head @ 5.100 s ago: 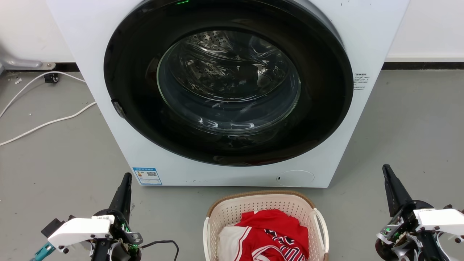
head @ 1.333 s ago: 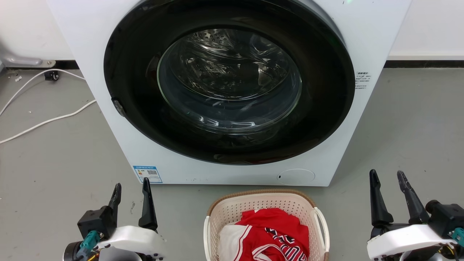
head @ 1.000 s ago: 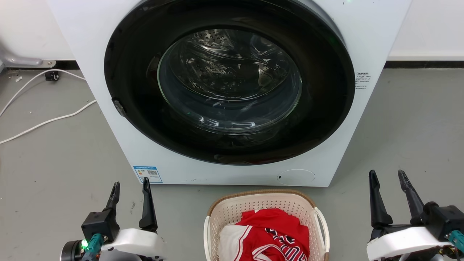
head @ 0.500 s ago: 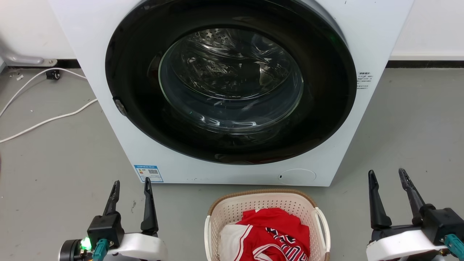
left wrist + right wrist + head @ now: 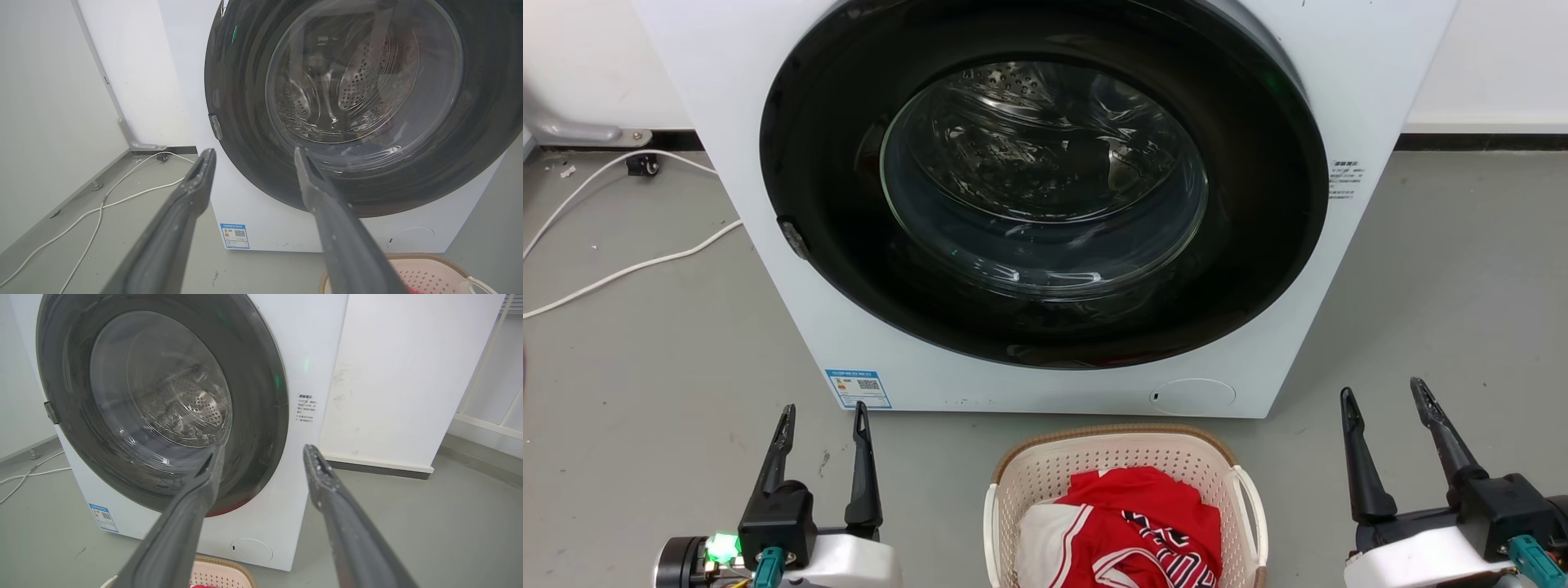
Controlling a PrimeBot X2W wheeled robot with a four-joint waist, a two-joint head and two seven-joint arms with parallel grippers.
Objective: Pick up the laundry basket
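Head view, basket [image 5: 1037, 478] right of left tool [image 5: 824, 408]

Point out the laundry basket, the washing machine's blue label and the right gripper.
laundry basket [image 5: 1070, 461]: head view, on its far perforated wall.
blue label [image 5: 858, 389]: head view, on the sticker's middle.
right gripper [image 5: 1381, 387]: head view, midway between its fingertips.

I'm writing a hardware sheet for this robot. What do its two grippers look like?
The left gripper and right gripper each have two long, dark, tapered fingers on a black block with a white shell. Each wrist carries a teal connector; a green light glows beside the left one.
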